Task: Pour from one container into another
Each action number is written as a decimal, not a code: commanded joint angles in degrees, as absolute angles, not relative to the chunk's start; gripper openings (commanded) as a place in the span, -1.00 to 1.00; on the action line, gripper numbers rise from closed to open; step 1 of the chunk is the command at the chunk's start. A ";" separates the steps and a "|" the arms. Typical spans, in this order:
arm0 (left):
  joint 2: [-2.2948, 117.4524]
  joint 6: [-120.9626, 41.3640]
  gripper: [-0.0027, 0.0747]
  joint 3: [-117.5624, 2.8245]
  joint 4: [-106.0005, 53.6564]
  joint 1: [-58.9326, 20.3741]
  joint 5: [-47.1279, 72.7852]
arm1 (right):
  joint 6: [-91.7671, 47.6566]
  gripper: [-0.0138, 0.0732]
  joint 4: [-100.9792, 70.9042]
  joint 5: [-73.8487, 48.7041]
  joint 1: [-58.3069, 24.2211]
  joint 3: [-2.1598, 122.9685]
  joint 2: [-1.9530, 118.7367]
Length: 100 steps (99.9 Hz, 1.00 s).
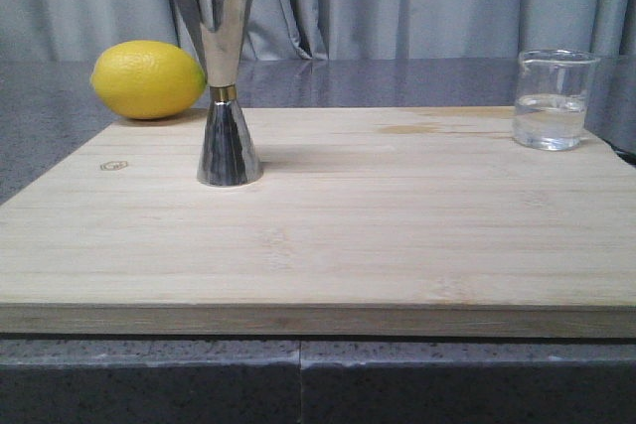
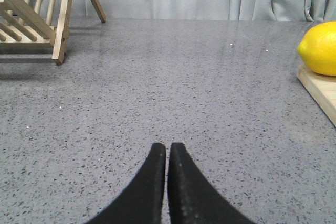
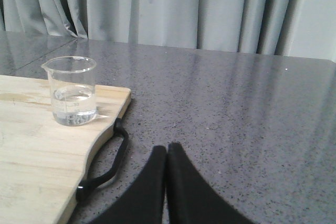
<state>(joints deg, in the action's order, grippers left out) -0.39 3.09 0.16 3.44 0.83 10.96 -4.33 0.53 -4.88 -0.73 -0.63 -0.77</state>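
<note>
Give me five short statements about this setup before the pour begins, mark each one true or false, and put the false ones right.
1. The glass beaker holds clear liquid. True.
2. The steel jigger lies on its side on the wooden board. False: it stands upright on the board.
3. The lemon sits to the right of the beaker in the front view. False: it sits at the board's far left corner, behind and left of the jigger, while the beaker is at the far right.
4. The right gripper is closed around the beaker. False: its fingers are shut together over the grey countertop, beside the board, holding nothing.
5. The left gripper is shut and empty. True.
</note>
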 commanded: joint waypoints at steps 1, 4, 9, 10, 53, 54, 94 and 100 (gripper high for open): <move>-1.55 3.64 -0.98 1.89 3.23 0.69 6.34 | -4.60 -0.81 1.00 0.00 -0.52 -1.22 -1.18; -1.55 3.64 -0.98 1.89 3.23 0.69 6.34 | -4.60 -0.81 1.00 0.00 -0.52 -1.22 -1.18; -1.55 3.64 -0.98 1.89 3.23 0.69 6.34 | -4.60 -0.81 1.00 0.00 -0.52 -1.22 -1.18; -1.55 3.64 -0.98 1.89 3.23 0.69 6.34 | -4.60 -0.81 1.00 0.00 -0.52 -1.22 -1.18; -1.55 3.64 -0.98 1.89 3.23 0.69 6.10 | -4.60 -0.81 1.00 0.30 -0.52 -1.22 -1.18; -1.55 3.64 -0.98 1.89 3.23 0.69 5.97 | -4.60 -0.81 1.00 0.30 -0.52 -1.22 -1.18; -1.55 3.64 -0.98 1.89 3.23 0.69 4.35 | -4.60 -0.81 1.00 0.57 -0.52 -1.22 -1.18; -1.55 3.64 -0.98 1.89 2.76 0.69 4.25 | -4.60 -0.81 1.00 0.81 -0.52 -1.22 -1.18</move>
